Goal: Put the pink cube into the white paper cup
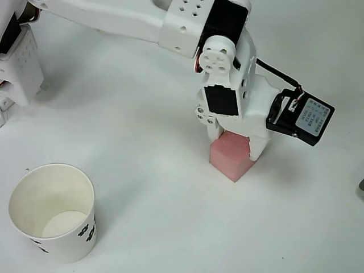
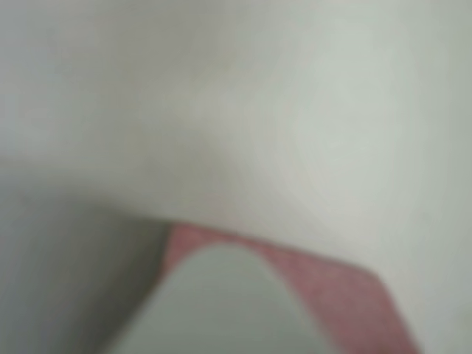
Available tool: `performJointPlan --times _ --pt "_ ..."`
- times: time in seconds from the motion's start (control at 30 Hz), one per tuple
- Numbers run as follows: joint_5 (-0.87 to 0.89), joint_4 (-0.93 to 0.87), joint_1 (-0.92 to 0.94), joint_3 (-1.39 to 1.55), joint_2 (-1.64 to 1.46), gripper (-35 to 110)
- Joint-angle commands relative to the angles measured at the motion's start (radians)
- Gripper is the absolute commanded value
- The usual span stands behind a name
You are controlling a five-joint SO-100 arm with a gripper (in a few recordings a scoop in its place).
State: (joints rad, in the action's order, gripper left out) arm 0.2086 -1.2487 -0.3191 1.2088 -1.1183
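Note:
The pink cube [image 1: 230, 160] rests on the white table right of centre in the overhead view. My gripper [image 1: 236, 142] has come down over it from above. One white finger [image 1: 215, 131] presses the cube's left side and the other sits against its right side, so the jaws look shut on it. In the blurred wrist view a white finger [image 2: 221, 310] fills the bottom, with the pink cube [image 2: 346, 295] right behind it. The white paper cup [image 1: 54, 213] stands upright and empty at the lower left, well away from the gripper, with black marks low on its side.
The white arm [image 1: 142, 23] reaches in from the top left, and its base [image 1: 17, 57] stands at the left edge. A black servo [image 1: 301, 116] juts out to the gripper's right. Bare white table [image 1: 159, 187] lies between the cube and the cup.

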Motion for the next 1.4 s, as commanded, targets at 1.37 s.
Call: performJointPlan --times 1.37 --pt "-0.483 -0.213 0.442 0.514 -1.046 7"
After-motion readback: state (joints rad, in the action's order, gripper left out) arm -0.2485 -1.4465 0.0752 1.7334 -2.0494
